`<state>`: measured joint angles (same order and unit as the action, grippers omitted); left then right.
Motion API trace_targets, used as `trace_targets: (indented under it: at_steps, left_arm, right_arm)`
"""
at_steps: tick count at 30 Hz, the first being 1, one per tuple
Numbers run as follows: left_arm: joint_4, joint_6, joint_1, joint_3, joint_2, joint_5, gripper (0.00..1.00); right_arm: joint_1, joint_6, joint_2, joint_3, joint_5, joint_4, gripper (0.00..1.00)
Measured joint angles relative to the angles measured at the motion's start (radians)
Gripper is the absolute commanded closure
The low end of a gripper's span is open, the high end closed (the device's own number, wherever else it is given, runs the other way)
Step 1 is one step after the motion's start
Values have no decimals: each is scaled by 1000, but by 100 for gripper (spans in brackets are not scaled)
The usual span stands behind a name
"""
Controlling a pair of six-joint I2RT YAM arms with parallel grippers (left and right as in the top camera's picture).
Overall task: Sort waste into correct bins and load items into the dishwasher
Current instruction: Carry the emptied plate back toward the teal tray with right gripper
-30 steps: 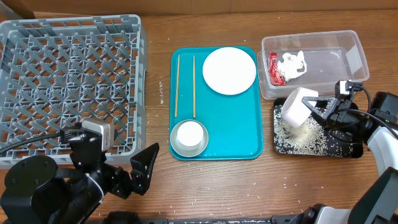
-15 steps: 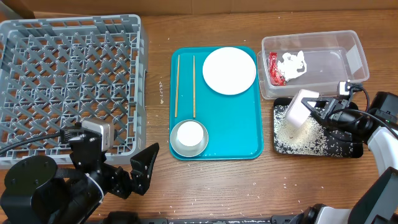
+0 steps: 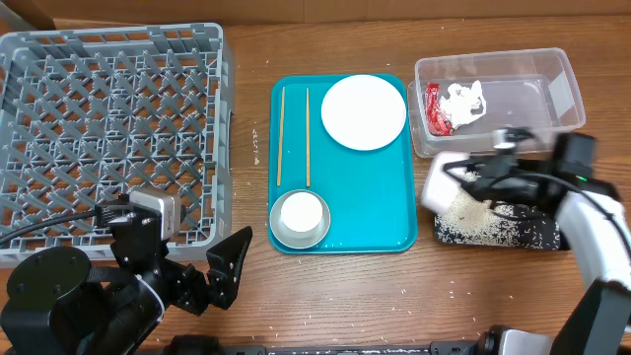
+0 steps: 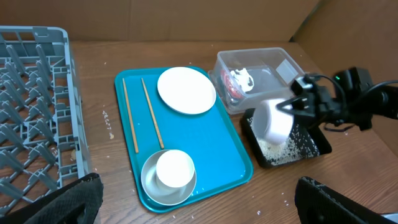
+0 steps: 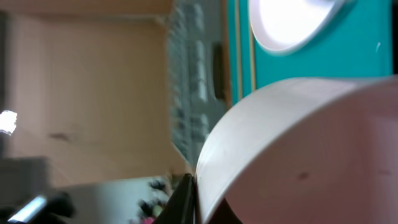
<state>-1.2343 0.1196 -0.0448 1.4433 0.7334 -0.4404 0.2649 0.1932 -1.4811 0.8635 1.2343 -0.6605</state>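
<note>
Right tool (image 3: pixel 481 177) pinches a tipped white bowl (image 3: pixel 441 183) over the black tray (image 3: pixel 540 235)!
Rice (image 3: pixel 468 213) lies in it; red wrapper (image 3: pixel 434 108) and tissue (image 3: pixel 465 101) sit in the clear tub (image 3: pixel 527 99). Left tool (image 3: pixel 232 266) hangs spread by the dish rack (image 3: pixel 108 118), teal tray (image 3: pixel 365 202) between.

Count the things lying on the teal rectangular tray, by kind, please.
Flat white round plate: 1
Thin wooden chopsticks: 2
Round bowl: 1
Small white cup inside that bowl: 1
Total: 5

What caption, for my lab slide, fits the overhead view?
Right gripper tilts a white bowl over the black tray, rice heaped below; teal tray beside it holds plate and chopsticks.
</note>
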Motion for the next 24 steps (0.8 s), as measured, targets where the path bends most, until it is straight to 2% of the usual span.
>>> trace_targets:
  at_steps: [4,9,13,16,18,20,21,24]
  left_arm:
    - [0,0,0,0,0,0,0]
    - [0,0,0,0,0,0,0]
    - [0,0,0,0,0,0,0]
    - [0,0,0,0,0,0,0]
    - [0,0,0,0,0,0,0]
    - [0,0,0,0,0,0,0]
    - [0,0,0,0,0,0,0]
    - [0,0,0,0,0,0,0]
  right_arm:
    - [-305,10,47,109,-372,-105,96]
    - [-636,29,55,165,-851,-84,96]
    - [-785,35,23,165,-1104,-39,96]
    - [-827,36,-51,165,-1197,2,96]
    - [-837,40,-100,165,-1231,14,76]
    - [-842,39,-132,165,-1256,18,46]
    - [-844,42,-138,165,-1263,11,40]
    - [-850,38,-138,179,-1265,-49,37]
